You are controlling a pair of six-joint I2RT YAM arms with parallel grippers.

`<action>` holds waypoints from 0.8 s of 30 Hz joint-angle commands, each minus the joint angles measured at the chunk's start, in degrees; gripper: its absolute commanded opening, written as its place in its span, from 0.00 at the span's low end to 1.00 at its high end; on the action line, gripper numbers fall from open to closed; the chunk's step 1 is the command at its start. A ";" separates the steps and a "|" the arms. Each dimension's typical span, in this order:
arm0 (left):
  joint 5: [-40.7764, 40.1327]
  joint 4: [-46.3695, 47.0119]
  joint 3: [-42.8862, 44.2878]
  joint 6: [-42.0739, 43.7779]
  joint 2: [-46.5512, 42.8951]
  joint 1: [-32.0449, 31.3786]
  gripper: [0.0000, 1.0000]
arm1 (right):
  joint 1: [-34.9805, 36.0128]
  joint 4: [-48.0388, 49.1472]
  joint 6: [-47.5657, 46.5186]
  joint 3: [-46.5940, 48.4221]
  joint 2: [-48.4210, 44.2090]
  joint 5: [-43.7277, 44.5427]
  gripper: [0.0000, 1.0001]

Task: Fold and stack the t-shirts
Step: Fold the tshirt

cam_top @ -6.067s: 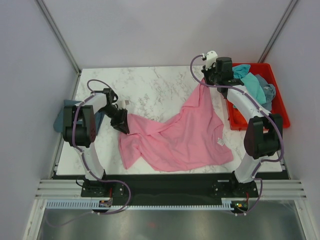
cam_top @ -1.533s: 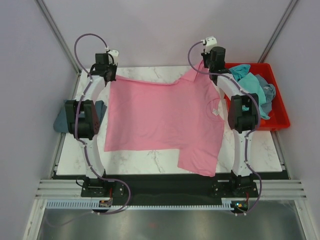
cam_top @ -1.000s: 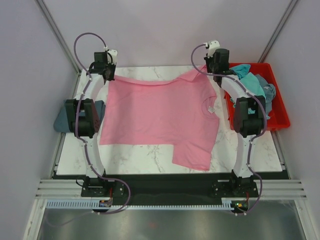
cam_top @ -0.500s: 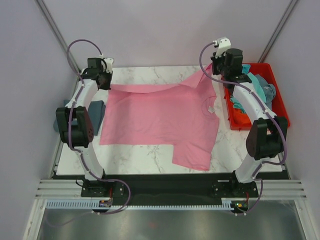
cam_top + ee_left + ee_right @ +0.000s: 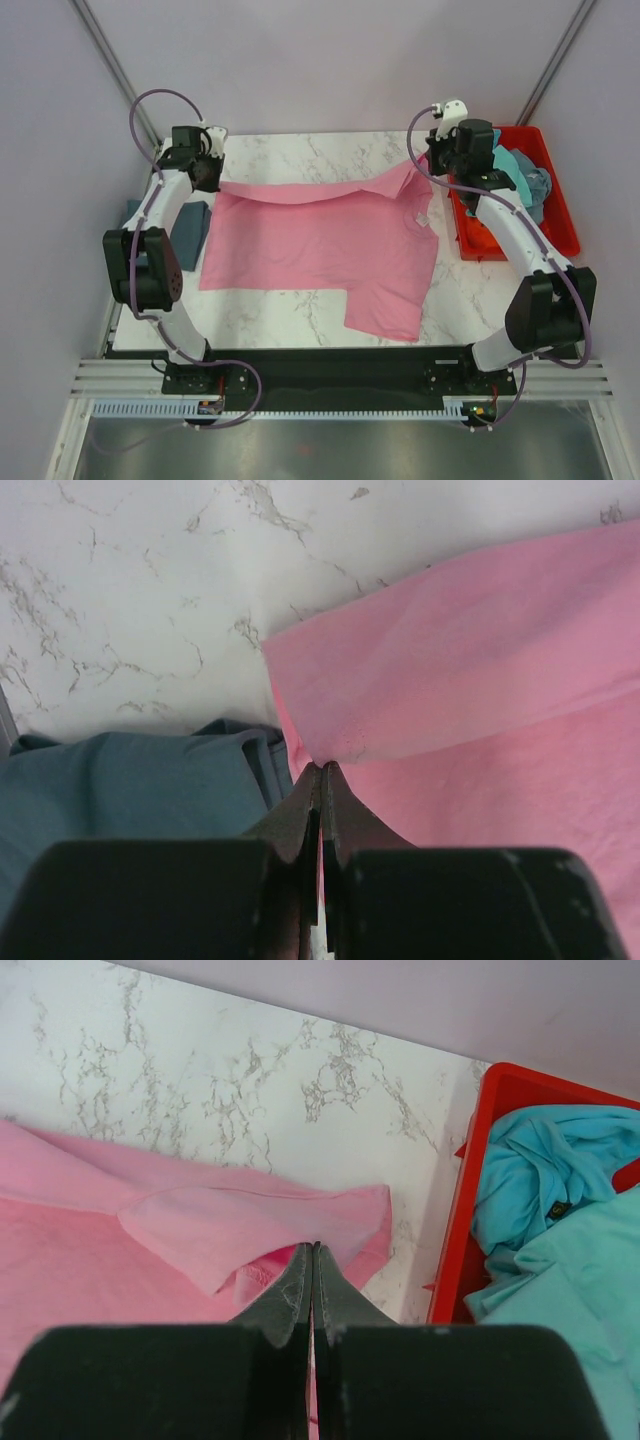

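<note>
A pink t-shirt [image 5: 320, 245] lies spread on the marble table, its white neck label [image 5: 420, 218] at the right. Its far edge is raised and curls back over the body. My left gripper [image 5: 212, 182] is shut on the far left corner of the pink t-shirt [image 5: 470, 670]; the pinch shows in the left wrist view at the gripper [image 5: 320, 767]. My right gripper [image 5: 430, 170] is shut on the far right corner of the pink t-shirt [image 5: 250, 1220], with the cloth caught at the gripper [image 5: 313, 1246]. A folded slate-blue t-shirt [image 5: 190, 222] lies at the table's left edge, also seen as the slate-blue t-shirt [image 5: 120, 785].
A red crate [image 5: 558, 215] stands at the right edge and holds turquoise t-shirts [image 5: 512, 168] and a grey-blue one [image 5: 541, 184]. The crate's rim [image 5: 468, 1160] is close to my right fingers. Bare marble [image 5: 300, 155] shows beyond the pink shirt.
Both grippers have drawn back from the far edge toward the near side, pulling the pink shirt's far edge with them. The left arm swung outward to the left, the right arm outward to the right.
</note>
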 commanded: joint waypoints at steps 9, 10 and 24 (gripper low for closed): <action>0.02 0.36 -6.30 -1.05 -5.02 0.22 0.02 | 1.28 -1.30 3.54 -8.83 -8.90 -1.86 0.00; -0.16 0.44 -6.73 -0.96 -5.20 0.13 0.02 | 1.28 -1.47 3.54 -9.36 -9.16 -1.86 0.00; -3.77 1.67 -10.17 -2.28 -3.35 0.48 0.05 | 1.55 -1.56 0.73 -18.33 -10.31 -2.83 0.25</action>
